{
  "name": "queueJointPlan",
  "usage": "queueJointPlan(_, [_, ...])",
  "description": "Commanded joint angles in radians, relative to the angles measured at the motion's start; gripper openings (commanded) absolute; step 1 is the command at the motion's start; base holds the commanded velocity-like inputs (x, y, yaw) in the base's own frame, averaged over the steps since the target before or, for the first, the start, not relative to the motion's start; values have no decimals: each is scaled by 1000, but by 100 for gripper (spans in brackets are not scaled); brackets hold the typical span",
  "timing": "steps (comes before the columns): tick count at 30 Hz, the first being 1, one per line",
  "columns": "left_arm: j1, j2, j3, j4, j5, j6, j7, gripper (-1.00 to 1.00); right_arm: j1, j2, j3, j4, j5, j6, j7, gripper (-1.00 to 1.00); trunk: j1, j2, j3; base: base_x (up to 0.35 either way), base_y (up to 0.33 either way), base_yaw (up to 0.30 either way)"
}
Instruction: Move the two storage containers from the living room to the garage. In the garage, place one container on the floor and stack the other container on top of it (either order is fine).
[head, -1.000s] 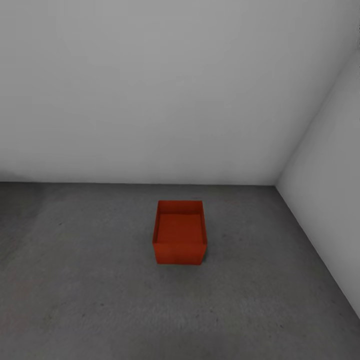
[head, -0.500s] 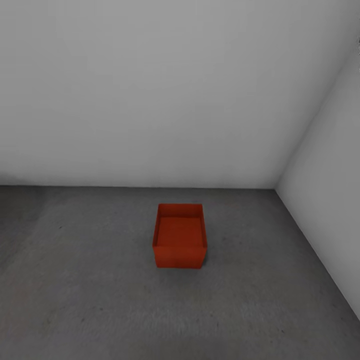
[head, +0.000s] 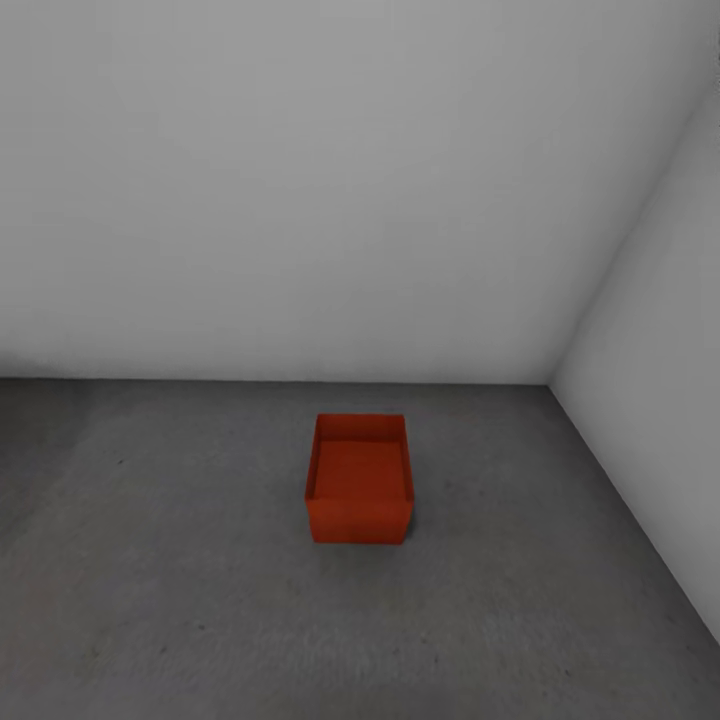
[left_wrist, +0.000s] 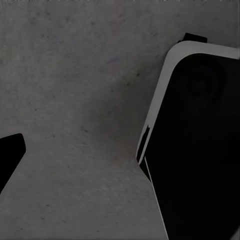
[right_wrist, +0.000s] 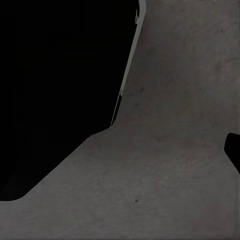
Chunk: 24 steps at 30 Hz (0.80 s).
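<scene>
One red-orange storage container (head: 359, 480) stands open-topped and empty on the garage's dark grey concrete floor (head: 180, 600), a little short of the back wall. No second container sits on or beside it. In the left wrist view a dark fingertip (left_wrist: 11, 152) of the left gripper shows at the picture's edge over bare floor. In the right wrist view a dark fingertip (right_wrist: 233, 148) of the right gripper likewise sits at the edge. Nothing lies between the fingers of either gripper.
Plain grey-white walls close the room behind (head: 300, 200) and to the right (head: 660, 400), meeting in a corner to the right of the container. My own black, white-edged base (left_wrist: 200, 140) shows beside the floor in both wrist views (right_wrist: 60, 90).
The whole head picture has slid slightly downward, so the camera has moved. The container stays in the same spot on the floor.
</scene>
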<state>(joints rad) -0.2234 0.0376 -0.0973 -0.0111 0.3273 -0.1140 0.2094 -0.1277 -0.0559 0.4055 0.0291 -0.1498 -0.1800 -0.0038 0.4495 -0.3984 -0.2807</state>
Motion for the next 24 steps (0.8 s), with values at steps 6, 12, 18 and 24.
queueJointPlan(6, [-1,0,-8,0,9,-3,2,100,-1,5,10,3,-10,-5,2,100,1,-2,8,0,0,0])
queueJointPlan(12, [-1,0,-9,1,8,-3,2,100,-1,1,9,3,-11,-4,2,100,1,-2,18,0,0,0])
queueJointPlan(18, [12,-4,-9,10,8,-5,-73,100,-1,4,9,3,-11,-4,2,100,1,-2,28,0,0,0])
queueJointPlan(24, [33,-8,-11,11,8,-38,-218,100,-1,0,9,3,-11,-4,2,100,1,-2,37,0,0,0])
